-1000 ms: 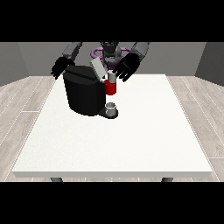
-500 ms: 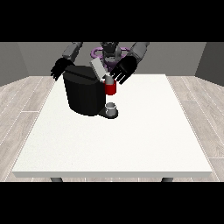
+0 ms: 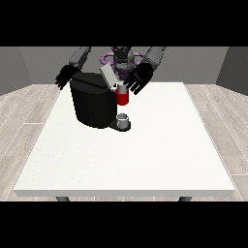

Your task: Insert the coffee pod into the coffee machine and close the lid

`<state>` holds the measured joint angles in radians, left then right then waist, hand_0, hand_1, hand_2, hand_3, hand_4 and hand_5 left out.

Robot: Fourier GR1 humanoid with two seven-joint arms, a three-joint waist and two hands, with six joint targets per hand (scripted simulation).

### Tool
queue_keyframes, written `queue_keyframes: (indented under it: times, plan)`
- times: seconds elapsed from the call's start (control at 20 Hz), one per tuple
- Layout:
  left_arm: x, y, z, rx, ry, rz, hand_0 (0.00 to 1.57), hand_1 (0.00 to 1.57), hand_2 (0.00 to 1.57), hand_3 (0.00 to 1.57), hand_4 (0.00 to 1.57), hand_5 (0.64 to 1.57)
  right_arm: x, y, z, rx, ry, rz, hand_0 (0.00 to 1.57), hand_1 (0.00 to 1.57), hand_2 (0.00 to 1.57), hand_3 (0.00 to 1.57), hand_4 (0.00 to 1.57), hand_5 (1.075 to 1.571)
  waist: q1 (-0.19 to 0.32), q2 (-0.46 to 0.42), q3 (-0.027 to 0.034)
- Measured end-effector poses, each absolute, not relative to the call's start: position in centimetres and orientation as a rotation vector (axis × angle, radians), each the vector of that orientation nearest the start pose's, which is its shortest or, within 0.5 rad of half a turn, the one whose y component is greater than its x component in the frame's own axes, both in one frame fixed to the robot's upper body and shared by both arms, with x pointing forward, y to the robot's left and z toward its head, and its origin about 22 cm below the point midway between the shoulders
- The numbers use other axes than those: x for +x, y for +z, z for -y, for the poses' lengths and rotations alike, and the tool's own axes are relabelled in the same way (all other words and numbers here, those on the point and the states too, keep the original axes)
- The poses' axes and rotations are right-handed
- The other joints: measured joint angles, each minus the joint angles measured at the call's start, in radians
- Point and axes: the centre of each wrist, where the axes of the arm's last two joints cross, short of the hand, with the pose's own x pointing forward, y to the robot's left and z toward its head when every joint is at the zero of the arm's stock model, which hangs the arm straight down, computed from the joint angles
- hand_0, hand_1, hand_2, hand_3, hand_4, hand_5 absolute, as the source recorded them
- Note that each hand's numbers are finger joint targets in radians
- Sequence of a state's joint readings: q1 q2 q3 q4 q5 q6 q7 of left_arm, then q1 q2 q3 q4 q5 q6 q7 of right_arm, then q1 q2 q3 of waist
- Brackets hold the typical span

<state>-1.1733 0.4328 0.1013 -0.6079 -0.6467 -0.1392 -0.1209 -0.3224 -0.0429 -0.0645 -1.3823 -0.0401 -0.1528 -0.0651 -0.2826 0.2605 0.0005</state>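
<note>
One black, rounded coffee machine point(image 3: 94, 104) stands at about eleven o'clock on the large white table point(image 3: 131, 160), its grey lid point(image 3: 108, 76) raised and tilted from upper left to lower right. A red thing at the machine point(image 3: 122, 98) sits upright above one small grey thing point(image 3: 124, 119) on the machine's base; whether that is the pod cannot be told. Two black hands: the hand at the view's right point(image 3: 137, 80) has spread, straight fingers by the lid, holding nothing; the hand at the view's left point(image 3: 66, 77) is partly hidden behind the machine, fingers relaxed.

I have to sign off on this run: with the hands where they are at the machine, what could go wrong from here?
The hand at the view's right hovers near the raised lid and the red thing at the machine; it might knock either one. The hand at the view's left sits close behind the coffee machine and could nudge it.
</note>
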Motion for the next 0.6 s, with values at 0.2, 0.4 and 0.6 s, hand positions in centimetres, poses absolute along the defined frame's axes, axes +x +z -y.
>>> queue_keyframes:
  times: [0.2, 0.4, 0.6]
  plan:
    - [46.36, 22.77, -25.51, 0.697, -0.902, 1.674, 1.20, 1.20, 1.24, 1.14, 0.47, 1.571, 31.55, 3.29, 22.10, -0.069, -0.084, 1.746, 0.00, 0.00, 0.00, 0.00, 0.44, 1.571, 0.002, 0.010, 0.0000]
    - [46.38, 21.97, -25.32, 0.690, -0.905, 1.664, 1.13, 1.13, 1.17, 1.03, 0.44, 1.571, 31.67, 3.60, 21.82, -0.073, -0.089, 1.731, 0.00, 0.00, 0.00, 0.00, 0.44, 1.571, 0.005, 0.003, 0.0004]
    - [46.40, 22.50, -25.37, 0.714, -0.908, 1.663, 1.11, 1.11, 1.15, 0.98, 0.41, 1.571, 31.76, 3.68, 21.81, -0.072, -0.082, 1.739, 0.00, 0.00, 0.00, 0.00, 0.36, 1.571, 0.000, 0.010, 0.0002]
